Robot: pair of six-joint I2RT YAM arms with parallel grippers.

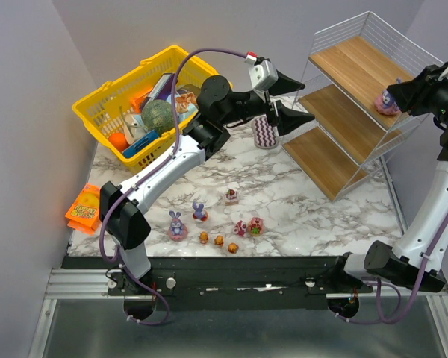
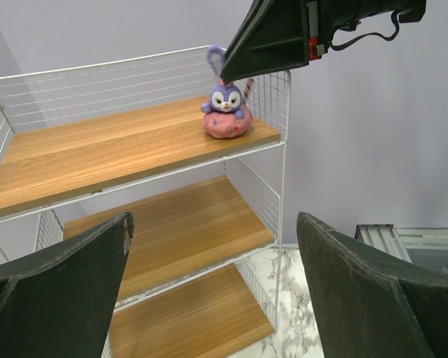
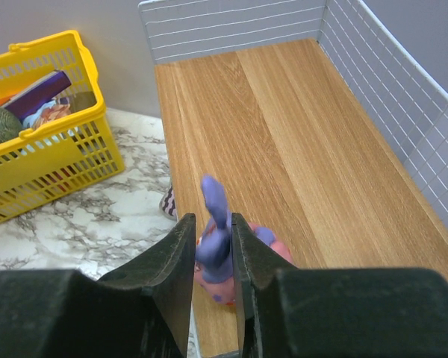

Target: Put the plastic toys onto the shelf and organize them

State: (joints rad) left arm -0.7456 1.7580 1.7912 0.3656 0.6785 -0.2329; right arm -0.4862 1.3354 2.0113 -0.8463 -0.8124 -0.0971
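Note:
A purple bunny [image 3: 216,246] on a pink base stands on the top board of the shelf [image 3: 284,127] near its right end. My right gripper [image 3: 213,224] straddles its ears with the jaws a little apart, a thin gap showing on the left side. The same bunny [image 2: 225,112] faces the left wrist camera. My left gripper [image 1: 308,101] hovers wide open and empty in front of the shelf [image 1: 336,112]. On the table lie two purple bunnies [image 1: 176,224], three orange bears [image 1: 219,240] and three pink rounded toys [image 1: 255,225].
A yellow basket [image 1: 127,97] full of items stands at the back left. A purple zigzag pad [image 1: 265,133] sits under the left arm's wrist beside the shelf. An orange packet [image 1: 84,210] lies at the table's left edge.

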